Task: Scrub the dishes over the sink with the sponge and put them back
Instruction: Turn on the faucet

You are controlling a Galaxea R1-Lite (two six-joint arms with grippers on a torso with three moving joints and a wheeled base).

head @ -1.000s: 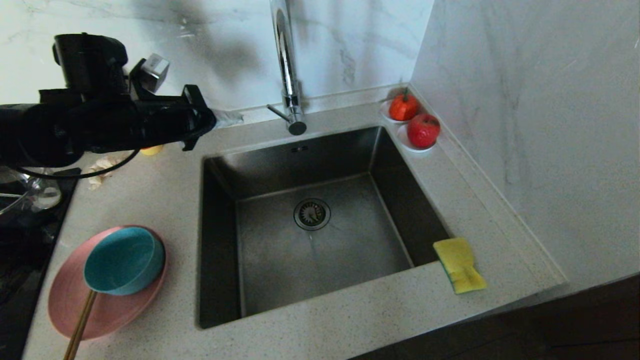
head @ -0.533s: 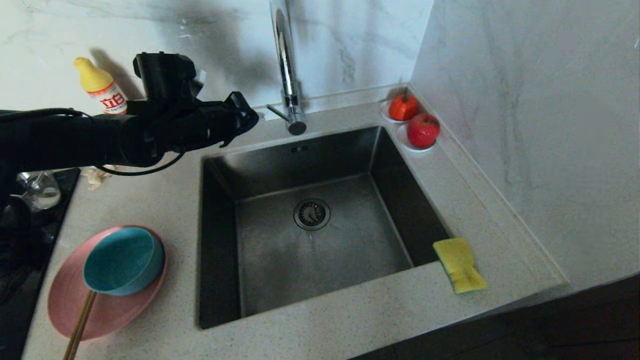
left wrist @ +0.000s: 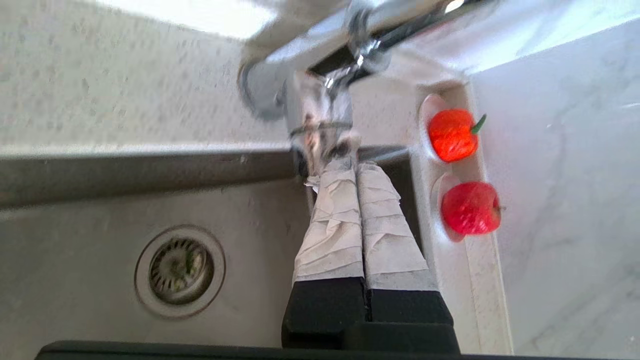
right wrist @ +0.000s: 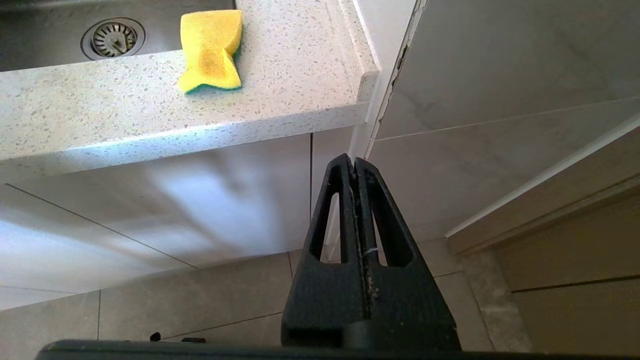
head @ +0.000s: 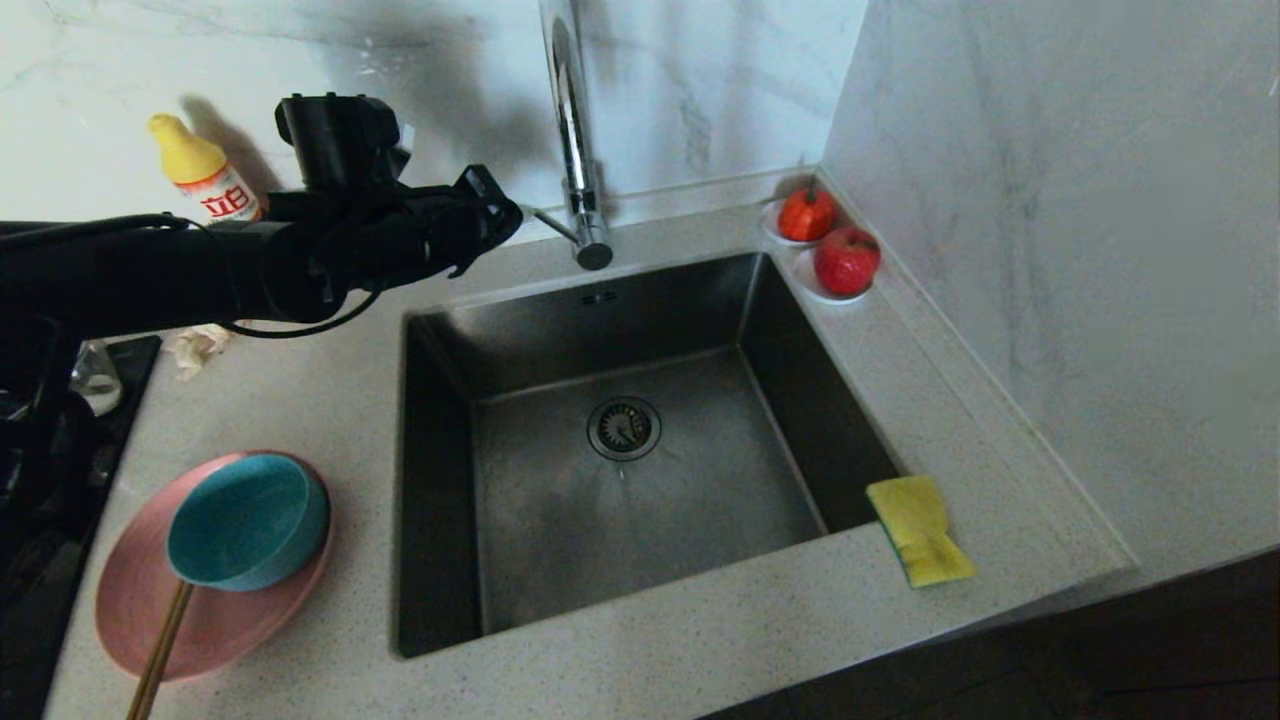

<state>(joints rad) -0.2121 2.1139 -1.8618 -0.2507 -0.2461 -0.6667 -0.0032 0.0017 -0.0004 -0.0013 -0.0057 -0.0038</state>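
The pink plate [head: 230,625] lies on the counter left of the sink [head: 560,510], with the teal bowl [head: 247,520] on it and the chopsticks [head: 160,640] slanting off its near edge. On the counter at the sink's near right corner lies the yellow sponge [head: 918,530] [right wrist: 212,50]. My left gripper [head: 512,213] [left wrist: 345,162] is shut with nothing in it; its tape-wrapped fingertips are right at the base lever of the chrome tap [head: 575,130]. My right gripper [right wrist: 354,161] is shut and empty and is held in the air in front of the counter, higher than its top.
A yellow-capped bottle [head: 205,185] stands by the back wall, with an off-white rag [head: 197,345] near it. Two saucers with red fruit [head: 845,260] fill the back right corner. A glass jug [head: 95,375] and a black hob [head: 40,500] are at the far left. A marble wall closes off the right side.
My left arm has swung right from over the left counter to the tap, uncovering the bottle. The dishes and the sponge have not moved.
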